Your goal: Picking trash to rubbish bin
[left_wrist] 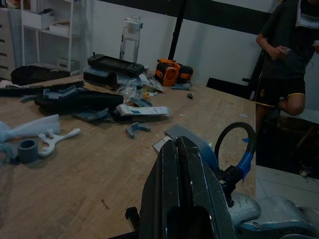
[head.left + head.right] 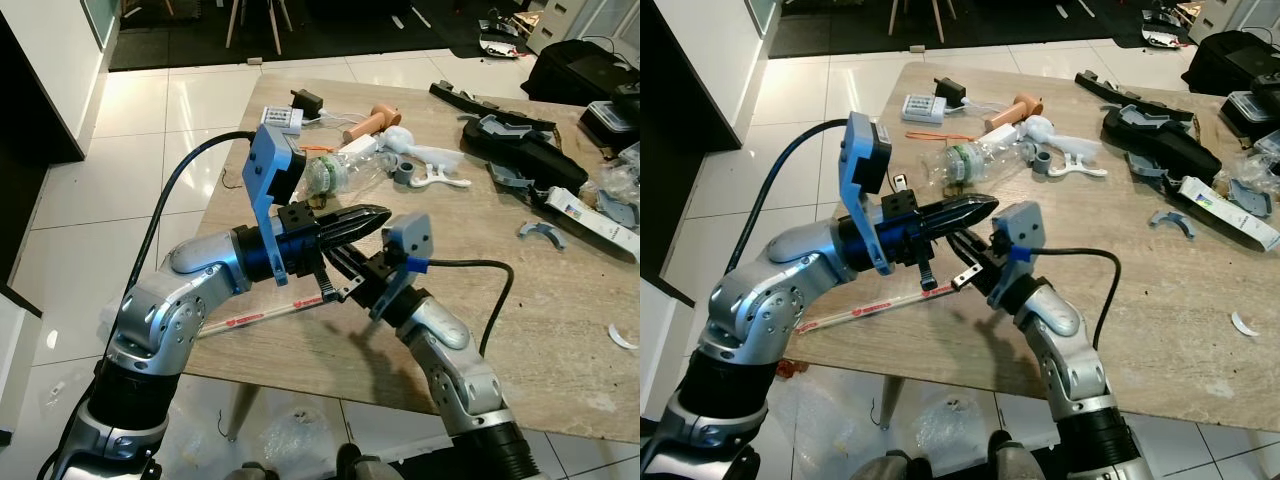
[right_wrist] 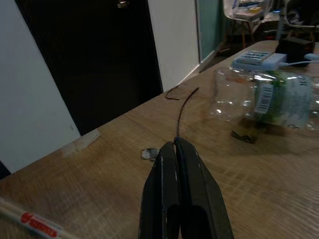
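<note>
Left gripper (image 2: 375,214): fingers pressed together, holding nothing; raised above the near part of the wooden table (image 2: 560,330), pointing toward the robot's right.
Right gripper (image 2: 958,240): fingers pressed together, empty; low over the tabletop, pointing toward the robot's left and crossing under the left gripper.
Plastic bottle (image 2: 335,172): clear, crushed, lying on its side past both grippers; green and white label with a barcode, the writing too small to read.
Wrapped stick (image 2: 865,310): long thin paper sleeve with red print near the table's near edge, under the left arm; print unreadable.
Thin dark wire (image 3: 182,112): lies on the wood just ahead of the right gripper's tips, between them and the bottle.
Boxed item (image 2: 590,222): long white carton with blue print on the right side of the table; text not legible.
White battery holder (image 2: 922,107): at the far edge, beyond the bottle.
Black and grey parts (image 2: 515,140): piled at the far right of the table.
Person (image 1: 284,55): stands beyond the table in dark clothes.
</note>
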Controlling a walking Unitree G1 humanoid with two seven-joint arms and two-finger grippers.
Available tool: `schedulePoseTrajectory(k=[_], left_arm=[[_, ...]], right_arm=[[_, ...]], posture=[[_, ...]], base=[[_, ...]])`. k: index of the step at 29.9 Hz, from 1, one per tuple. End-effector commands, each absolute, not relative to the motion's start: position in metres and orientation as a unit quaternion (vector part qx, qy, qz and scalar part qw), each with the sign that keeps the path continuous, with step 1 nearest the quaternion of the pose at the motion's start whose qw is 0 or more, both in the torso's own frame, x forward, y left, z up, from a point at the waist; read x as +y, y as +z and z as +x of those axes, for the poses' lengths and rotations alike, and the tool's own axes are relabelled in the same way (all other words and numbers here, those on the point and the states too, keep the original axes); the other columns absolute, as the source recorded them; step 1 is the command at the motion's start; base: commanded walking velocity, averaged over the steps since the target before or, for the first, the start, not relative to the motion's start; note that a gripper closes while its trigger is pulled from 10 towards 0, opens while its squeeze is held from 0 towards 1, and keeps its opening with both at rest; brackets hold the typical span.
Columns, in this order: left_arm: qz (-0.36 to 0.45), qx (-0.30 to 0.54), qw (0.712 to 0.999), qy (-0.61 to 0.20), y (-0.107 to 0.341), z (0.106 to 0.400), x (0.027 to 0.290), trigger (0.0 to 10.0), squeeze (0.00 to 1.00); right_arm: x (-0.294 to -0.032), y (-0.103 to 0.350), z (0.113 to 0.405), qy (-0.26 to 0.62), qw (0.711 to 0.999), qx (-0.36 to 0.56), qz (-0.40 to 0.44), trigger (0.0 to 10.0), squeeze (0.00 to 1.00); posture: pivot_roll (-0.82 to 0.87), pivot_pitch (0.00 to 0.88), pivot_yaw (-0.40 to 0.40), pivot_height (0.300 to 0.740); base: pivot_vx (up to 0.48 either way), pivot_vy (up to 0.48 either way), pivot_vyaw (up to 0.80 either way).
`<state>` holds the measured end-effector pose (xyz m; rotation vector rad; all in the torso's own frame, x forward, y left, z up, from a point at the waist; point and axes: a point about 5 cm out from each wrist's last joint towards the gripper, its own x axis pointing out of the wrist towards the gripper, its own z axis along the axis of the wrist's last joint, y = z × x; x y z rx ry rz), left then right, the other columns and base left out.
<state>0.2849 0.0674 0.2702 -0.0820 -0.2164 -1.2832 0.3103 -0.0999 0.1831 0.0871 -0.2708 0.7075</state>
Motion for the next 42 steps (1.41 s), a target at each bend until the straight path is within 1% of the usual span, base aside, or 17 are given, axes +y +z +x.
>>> schedulePoseTrajectory(k=[1, 6, 7, 8, 10, 12, 16, 21, 22, 24, 25, 29, 35, 36, 38, 39, 42], left_arm=[[-0.029, -0.103, 0.797, -0.594, 0.271, 0.286, 0.068, 10.0, 0.0], [-0.007, -0.099, 0.809, -0.579, 0.268, 0.289, 0.071, 10.0, 0.0], [0.003, -0.095, 0.814, -0.574, 0.265, 0.29, 0.073, 10.0, 0.0], [0.018, -0.088, 0.817, -0.57, 0.261, 0.291, 0.078, 10.0, 0.0], [0.04, -0.081, 0.823, -0.561, 0.253, 0.291, 0.088, 10.0, 0.0], [0.075, -0.08, 0.849, -0.518, 0.246, 0.296, 0.102, 10.0, 0.0], [0.127, -0.055, 0.921, -0.364, 0.227, 0.315, 0.137, 10.0, 0.0], [0.103, -0.036, 0.933, -0.343, 0.219, 0.31, 0.152, 10.0, 0.0], [0.095, -0.029, 0.935, -0.34, 0.214, 0.305, 0.157, 10.0, 0.0], [0.094, -0.027, 0.936, -0.338, 0.212, 0.303, 0.158, 10.0, 0.0], [0.092, -0.032, 0.938, -0.332, 0.21, 0.301, 0.16, 10.0, 0.0], [0.083, -0.046, 0.94, -0.329, 0.21, 0.299, 0.161, 10.0, 0.0], [0.082, -0.038, 0.909, -0.407, 0.204, 0.283, 0.153, 10.0, 0.0], [0.093, -0.025, 0.894, -0.437, 0.199, 0.278, 0.152, 10.0, 0.0], [0.101, -0.016, 0.884, -0.456, 0.196, 0.274, 0.151, 10.0, 0.0], [0.116, -0.004, 0.873, -0.475, 0.191, 0.272, 0.152, 10.0, 0.0], [0.143, 0.008, 0.862, -0.487, 0.184, 0.274, 0.154, 10.0, 0.0]], right_arm=[[-0.105, 0.181, 0.311, 0.331, 0.933, -0.133, 0.046, 0.0, 0.0], [-0.109, 0.177, 0.311, 0.324, 0.939, -0.114, 0.022, 0.0, 0.0], [-0.11, 0.173, 0.309, 0.334, 0.937, -0.1, -0.009, 7.3, 0.0], [-0.11, 0.167, 0.306, 0.352, 0.931, -0.085, -0.041, 10.0, 0.0], [-0.11, 0.16, 0.301, 0.378, 0.92, -0.072, -0.069, 10.0, 0.0], [-0.108, 0.159, 0.295, 0.4, 0.911, -0.069, -0.072, 10.0, 0.0], [-0.103, 0.16, 0.287, 0.427, 0.895, -0.091, -0.096, 10.0, 0.0], [-0.1, 0.161, 0.285, 0.44, 0.888, -0.095, -0.098, 10.0, 0.0], [-0.099, 0.16, 0.284, 0.449, 0.883, -0.093, -0.098, 10.0, 0.42], [-0.098, 0.16, 0.284, 0.453, 0.881, -0.091, -0.099, 10.0, 0.42], [-0.099, 0.159, 0.285, 0.453, 0.882, -0.092, -0.091, 10.0, 1.0], [-0.102, 0.156, 0.287, 0.453, 0.882, -0.089, -0.094, 10.0, 1.0], [-0.107, 0.157, 0.289, 0.443, 0.887, -0.088, -0.098, 10.0, 1.0], [-0.11, 0.158, 0.29, 0.432, 0.893, -0.088, -0.093, 10.0, 0.71], [-0.111, 0.158, 0.29, 0.424, 0.897, -0.087, -0.09, 10.0, 0.71], [-0.114, 0.157, 0.289, 0.416, 0.902, -0.086, -0.081, 10.0, 0.0], [-0.117, 0.155, 0.284, 0.41, 0.906, -0.084, -0.067, 10.0, 0.0]], posture=[[0.0, 0.199, -0.001, 0.74], [0.0, 0.199, -0.001, 0.74], [0.0, 0.199, -0.001, 0.74], [0.0, 0.201, 0.001, 0.74], [0.0, 0.201, 0.003, 0.74], [-0.01, 0.201, 0.004, 0.74], [-0.01, 0.198, 0.003, 0.74], [-0.01, 0.197, 0.002, 0.74], [0.0, 0.195, -0.001, 0.74], [0.0, 0.195, -0.001, 0.74], [-0.01, 0.192, -0.002, 0.74], [0.0, 0.19, -0.004, 0.74], [0.0, 0.184, -0.014, 0.74], [0.0, 0.183, -0.013, 0.74], [0.0, 0.183, -0.013, 0.74], [0.0, 0.181, -0.011, 0.74], [0.0, 0.18, -0.01, 0.74]], base=[[0.0, 0.0, 0.0], [0.0, 0.0, 0.0], [0.0, 0.0, 0.0], [0.0, 0.0, 0.0], [0.0, 0.0, 0.0], [0.0, 0.0, 0.0], [0.0, 0.0, 0.0], [0.0, 0.0, 0.0], [0.0, 0.0, 0.0], [0.0, 0.0, 0.0], [0.0, 0.0, 0.0], [0.0, 0.0, 0.0], [0.0, 0.0, 0.0], [0.0, 0.0, 0.0], [0.0, 0.0, 0.0], [0.0, 0.0, 0.0], [0.0, 0.0, 0.0]])
